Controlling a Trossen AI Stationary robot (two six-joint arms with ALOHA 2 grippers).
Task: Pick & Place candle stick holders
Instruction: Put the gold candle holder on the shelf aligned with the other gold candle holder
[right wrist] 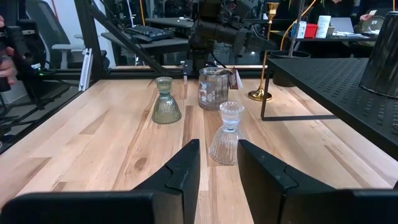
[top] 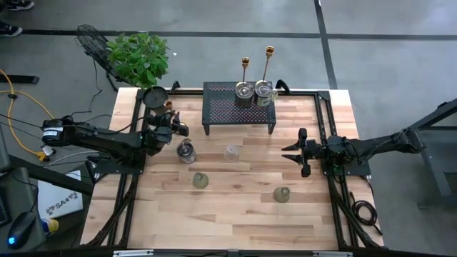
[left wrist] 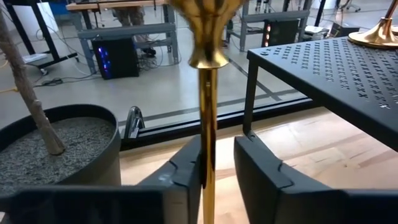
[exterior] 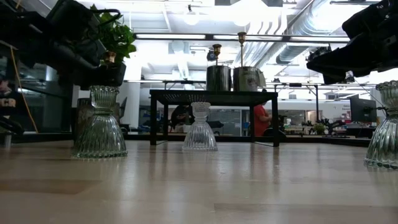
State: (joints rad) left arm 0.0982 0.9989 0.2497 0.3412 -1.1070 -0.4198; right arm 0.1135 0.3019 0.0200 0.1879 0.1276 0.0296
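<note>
A slim gold candlestick stands upright on its base at the table's far left, by the round black pot. My left gripper is open and level, one finger on each side of the stem. My right gripper waits open at the right side, holding nothing. Two more gold candlesticks and two silvery cups stand on the black mesh rack. Glass cups stand on the table: a squat one, a clear one, and greenish ones. My left gripper has the candlestick's stem, below its top cup, between its fingers. One finger lies right at the stem; whether it touches, I cannot tell. The other finger stands clear of it. The fingers come level, across the upright stem.
The pot with its green plant stands just beyond the candlestick. The rack's legs rise close to its right. Bare wood lies along the table's near side. Black frame rails run along the table's sides.
</note>
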